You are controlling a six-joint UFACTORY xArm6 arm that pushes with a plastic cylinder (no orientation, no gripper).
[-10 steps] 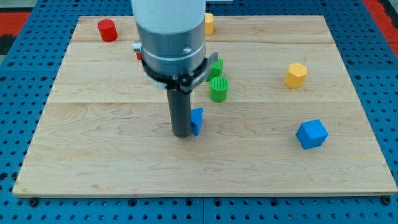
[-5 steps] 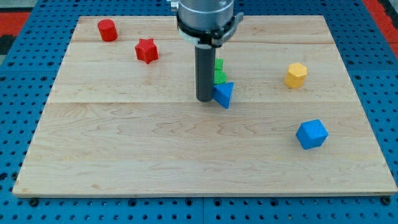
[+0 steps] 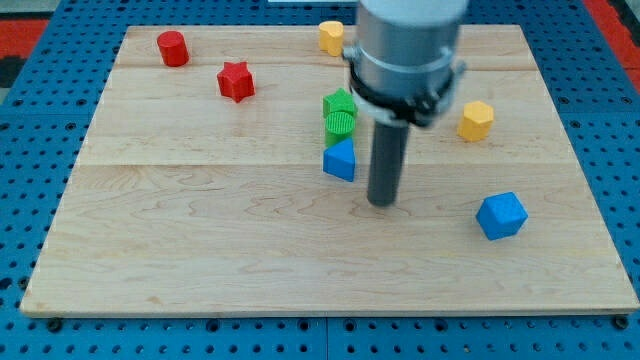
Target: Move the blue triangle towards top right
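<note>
Camera view shows the wooden worktop (image 3: 200,230) lying on a blue perforated base (image 3: 30,200), and my arm comes down from the view's top as a wide grey cylinder that ends in a dark rod. My tip (image 3: 382,203) stands on the wood a little to the view's right of the blue triangle (image 3: 340,160) and slightly lower than it; there is a narrow strip of bare wood between them, so the two are near but not touching. I have no fingers at all, only this straight rod, so nothing is held and nothing can be open or closed.

The blue triangle sits close to the middle of the worktop. Directly above it, toward the view's top, is the green cylinder (image 3: 341,124), just beside the triangle, and I cannot tell if they touch. Behind the cylinder is a green star (image 3: 339,102), which seems to touch it.

A blue cube (image 3: 500,215) lies well apart at the view's right, lower than my tip. A yellow hexagonal block (image 3: 476,120) is at the right, partly next to my arm's body. Another yellow block (image 3: 331,37) is near the top edge. A red star (image 3: 236,81) and a red cylinder (image 3: 172,48) are at the view's upper left.
</note>
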